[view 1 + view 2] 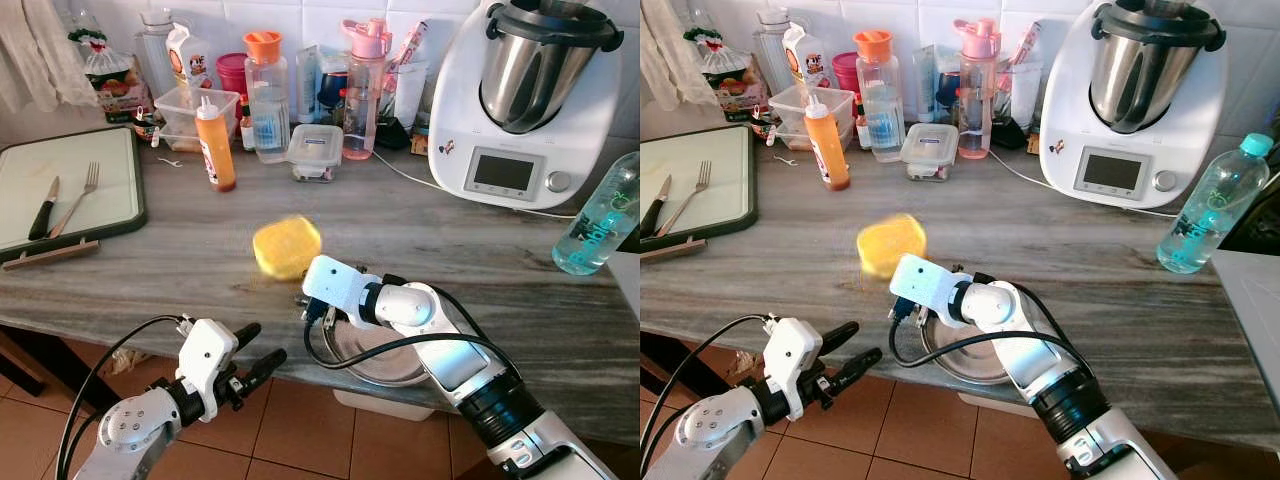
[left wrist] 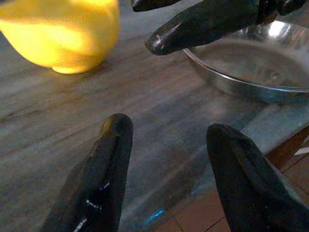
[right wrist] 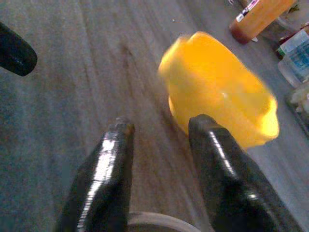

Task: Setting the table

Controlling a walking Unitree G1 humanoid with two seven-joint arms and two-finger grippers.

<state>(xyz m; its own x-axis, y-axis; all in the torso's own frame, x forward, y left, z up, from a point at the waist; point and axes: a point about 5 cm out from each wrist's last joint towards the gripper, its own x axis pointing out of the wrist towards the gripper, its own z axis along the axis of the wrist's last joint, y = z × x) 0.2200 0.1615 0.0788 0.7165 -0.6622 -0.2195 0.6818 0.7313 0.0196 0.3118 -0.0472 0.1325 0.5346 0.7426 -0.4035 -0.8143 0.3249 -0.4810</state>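
— Two grippers low in the frame; how do they stand?

— Lowest, at the lower left of the left eye view, the left gripper [image 1: 255, 352] reaches over the counter's front edge, just above the counter top. Its fingers [image 2: 104, 179] are spread apart with nothing between them, pointing toward the counter [image 1: 480, 260].

— And the other one?

— The right gripper [image 3: 159, 140] reaches from the lower right toward the middle of the frame, above a metal plate [image 1: 385, 360] that sits at the counter's near edge, partly under the arm. In the right wrist view its two fingers are parted, and nothing is gripped. One fingertip overlaps the yellow bowl [image 1: 287, 247] in that view, but whether it touches I cannot tell.

— Where is that bowl?

— Middle of the frame, just beyond the right gripper, on the grey stone counter. It is blurred and looks tilted.

— Farther back?

— At the left, a dark-rimmed tray [image 1: 70, 190] carries a fork [image 1: 78, 198] and a knife [image 1: 44, 208] side by side. An orange sauce bottle [image 1: 215, 145] stands upright behind the bowl, with a small lidded container [image 1: 315, 150] to its right. Along the tiled wall stand a bottle with an orange cap [image 1: 266, 95] and a pink-capped bottle [image 1: 364, 90]. The white kitchen machine [image 1: 530, 100] fills the upper right, and a clear water bottle [image 1: 600, 220] leans at the right edge.
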